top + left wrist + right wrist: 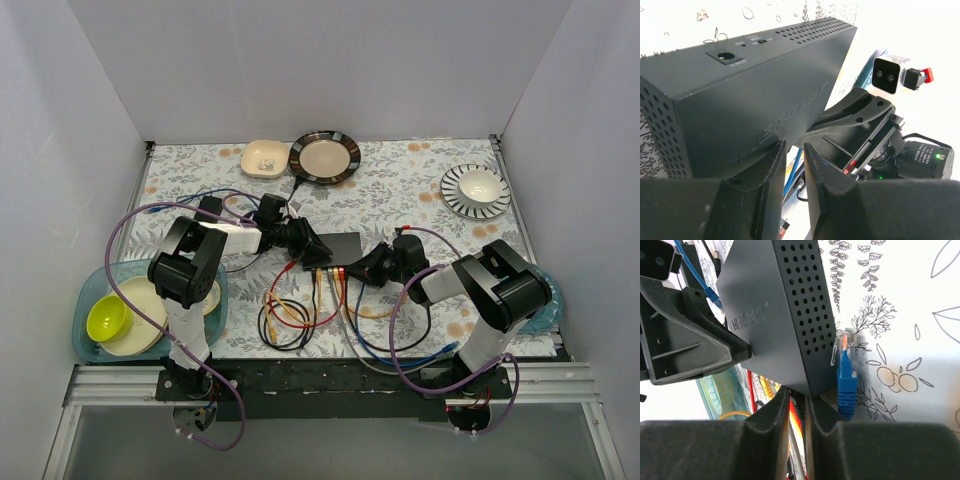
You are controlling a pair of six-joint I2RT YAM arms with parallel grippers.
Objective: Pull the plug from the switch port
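Red plug [343, 271] sits in the near edge of the switch [338, 246], mid-table, and the right gripper [797, 396] seems clenched on the black plug beside it. Best to pull straight toward the arms, without twisting, while the left gripper [308, 244], closed on nothing, braces the switch's left end. Yellow and orange plugs [323, 272] crowd close beside; a loose blue plug [846, 375] lies at the corner. Plates [324, 157] stand far behind.
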